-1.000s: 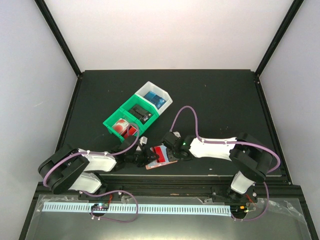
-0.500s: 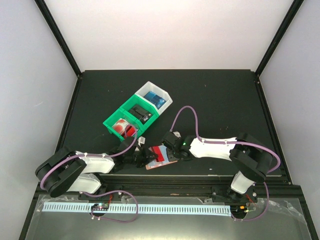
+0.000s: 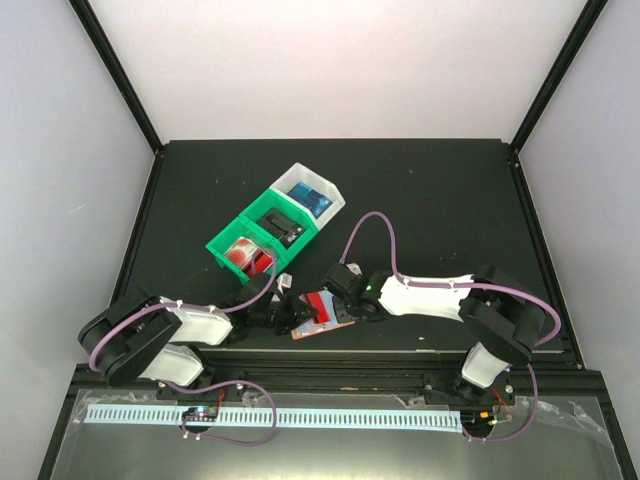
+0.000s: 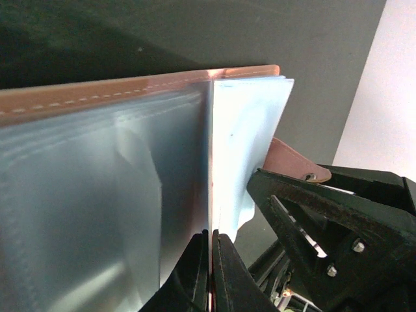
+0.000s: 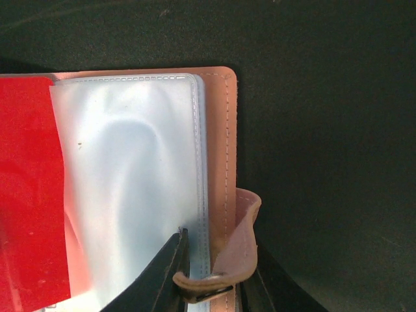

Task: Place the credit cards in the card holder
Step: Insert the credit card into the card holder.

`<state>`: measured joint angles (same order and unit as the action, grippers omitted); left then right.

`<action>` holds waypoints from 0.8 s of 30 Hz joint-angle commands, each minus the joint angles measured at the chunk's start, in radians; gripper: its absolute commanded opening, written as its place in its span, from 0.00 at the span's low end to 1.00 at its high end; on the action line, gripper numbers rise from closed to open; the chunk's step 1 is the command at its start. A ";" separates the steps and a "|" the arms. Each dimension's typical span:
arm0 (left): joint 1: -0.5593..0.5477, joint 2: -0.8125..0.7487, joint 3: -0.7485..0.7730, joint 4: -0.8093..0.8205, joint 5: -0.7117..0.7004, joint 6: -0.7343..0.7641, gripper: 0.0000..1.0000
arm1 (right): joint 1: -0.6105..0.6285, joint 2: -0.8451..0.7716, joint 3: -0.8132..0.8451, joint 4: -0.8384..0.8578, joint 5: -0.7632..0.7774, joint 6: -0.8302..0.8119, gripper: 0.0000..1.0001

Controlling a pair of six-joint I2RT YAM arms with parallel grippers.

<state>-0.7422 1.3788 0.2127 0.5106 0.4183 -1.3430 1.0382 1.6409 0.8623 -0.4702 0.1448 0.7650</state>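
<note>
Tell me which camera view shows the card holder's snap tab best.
Right wrist: the snap tab of the card holder curls up close to the lens, seen almost whole. Left wrist shows only part of the tab, further off. In the top external view it is too small to make out.

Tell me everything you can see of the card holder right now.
The card holder lies open on the dark table near its front edge. Tan, stitched leather-like cover, clear plastic sleeves inside, snap tab curled up. A red card shows at one side. The left claw pinches a sleeve; the right claw grips the tab edge.
</note>
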 commanded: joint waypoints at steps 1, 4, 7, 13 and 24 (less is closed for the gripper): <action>-0.010 0.016 0.016 0.074 0.025 0.001 0.02 | 0.007 0.023 -0.026 0.028 -0.014 0.007 0.22; -0.011 0.005 0.019 0.069 0.023 0.010 0.02 | 0.008 0.023 -0.027 0.030 -0.016 0.007 0.22; -0.015 0.013 0.025 0.072 0.028 0.018 0.01 | 0.007 0.023 -0.030 0.033 -0.015 0.006 0.22; -0.028 0.042 0.027 0.109 0.043 0.022 0.02 | 0.008 0.022 -0.030 0.036 -0.019 0.007 0.22; -0.040 0.099 0.045 0.145 0.012 0.013 0.02 | 0.007 0.021 -0.039 0.046 -0.026 0.010 0.22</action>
<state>-0.7700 1.4559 0.2253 0.6044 0.4492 -1.3350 1.0382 1.6386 0.8562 -0.4610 0.1444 0.7650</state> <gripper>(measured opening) 0.016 0.220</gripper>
